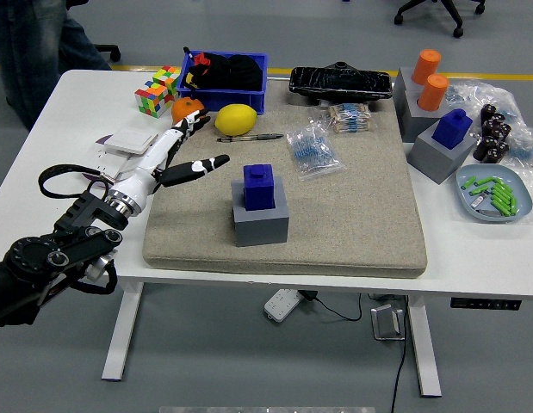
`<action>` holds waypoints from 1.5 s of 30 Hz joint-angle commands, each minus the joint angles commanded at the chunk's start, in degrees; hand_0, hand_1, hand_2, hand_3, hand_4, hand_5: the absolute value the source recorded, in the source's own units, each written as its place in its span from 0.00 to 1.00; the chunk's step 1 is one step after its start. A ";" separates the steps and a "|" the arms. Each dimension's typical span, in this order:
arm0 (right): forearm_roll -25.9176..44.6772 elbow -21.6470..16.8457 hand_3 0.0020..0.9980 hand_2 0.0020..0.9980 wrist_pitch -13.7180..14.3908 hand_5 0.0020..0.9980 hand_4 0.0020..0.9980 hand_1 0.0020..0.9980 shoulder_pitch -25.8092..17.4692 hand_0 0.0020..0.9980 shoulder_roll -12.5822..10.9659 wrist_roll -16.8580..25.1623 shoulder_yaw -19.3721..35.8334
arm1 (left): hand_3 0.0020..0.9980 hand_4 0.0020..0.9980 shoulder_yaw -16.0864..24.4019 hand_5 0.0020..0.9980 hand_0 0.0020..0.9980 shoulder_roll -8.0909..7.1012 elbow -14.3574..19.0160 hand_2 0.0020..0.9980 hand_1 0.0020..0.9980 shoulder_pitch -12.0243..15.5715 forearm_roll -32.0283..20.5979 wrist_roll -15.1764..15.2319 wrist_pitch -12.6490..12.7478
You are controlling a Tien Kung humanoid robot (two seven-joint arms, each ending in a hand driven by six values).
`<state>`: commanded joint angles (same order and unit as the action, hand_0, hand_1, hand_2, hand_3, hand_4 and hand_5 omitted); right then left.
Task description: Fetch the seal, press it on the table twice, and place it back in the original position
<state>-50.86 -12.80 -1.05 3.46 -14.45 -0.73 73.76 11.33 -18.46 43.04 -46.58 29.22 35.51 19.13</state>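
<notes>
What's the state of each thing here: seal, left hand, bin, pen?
blue seal: upright on the grey block, nothing touching it
left hand: open, fingers spread, left of the seal, holding nothing
blue bin: holds dark items
pen: lying flat on the mat

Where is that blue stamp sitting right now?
The blue stamp stands on a grey block in the middle of the beige mat, right of the robot's open left hand.
</notes>
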 joint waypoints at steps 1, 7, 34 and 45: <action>-0.06 0.04 0.60 0.63 -0.01 0.49 0.71 0.63 -0.05 0.72 0.01 0.00 0.05 | 1.00 1.00 0.13 0.70 0.98 -0.34 -0.97 1.00 1.00 -0.02 -1.37 0.65 0.18; -0.09 -0.04 0.60 0.63 0.07 0.49 0.71 0.63 0.08 0.72 0.13 0.15 0.32 | 0.98 0.96 -1.30 0.61 0.96 -1.97 -9.33 1.00 1.00 -0.76 -6.86 0.25 0.63; -0.09 0.10 0.60 0.63 0.22 0.48 0.71 0.63 0.20 0.72 0.05 -0.01 0.10 | 0.94 0.91 -9.83 0.53 0.94 -3.30 -22.65 0.97 0.99 -0.36 -12.35 -7.42 -1.34; -0.39 0.11 0.60 0.63 0.30 0.48 0.71 0.63 0.04 0.72 0.22 -0.01 0.65 | 0.94 0.91 -9.69 0.52 0.94 -3.25 -22.65 0.97 0.99 -0.21 -12.04 -8.04 -1.58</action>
<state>-51.25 -12.68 -0.76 3.50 -14.22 -0.73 74.41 1.64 -21.71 20.40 -46.79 17.18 27.47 17.55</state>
